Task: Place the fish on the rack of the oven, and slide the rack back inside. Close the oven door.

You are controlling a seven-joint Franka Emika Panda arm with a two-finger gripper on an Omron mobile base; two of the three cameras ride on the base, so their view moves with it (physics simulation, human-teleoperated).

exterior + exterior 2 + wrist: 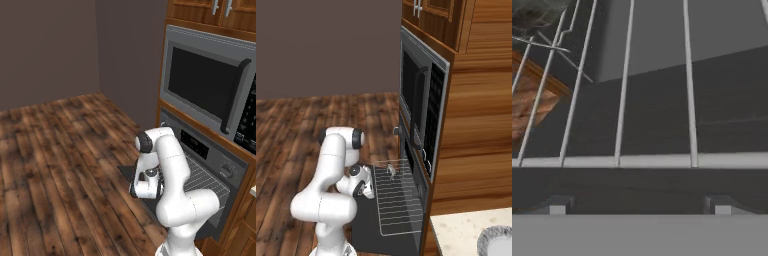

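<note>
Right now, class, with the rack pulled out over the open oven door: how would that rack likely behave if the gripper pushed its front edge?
The rack is a thin wire grid, so probably light yet stiff. It would likely slide straight in. The small fish lying loose on it might shift.

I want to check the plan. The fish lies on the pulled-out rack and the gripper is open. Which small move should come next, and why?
Probably push the rack inward. The fish already rests on it, the oven door lies open, and the open gripper sits at the rack's front bar, holding nothing.
</note>
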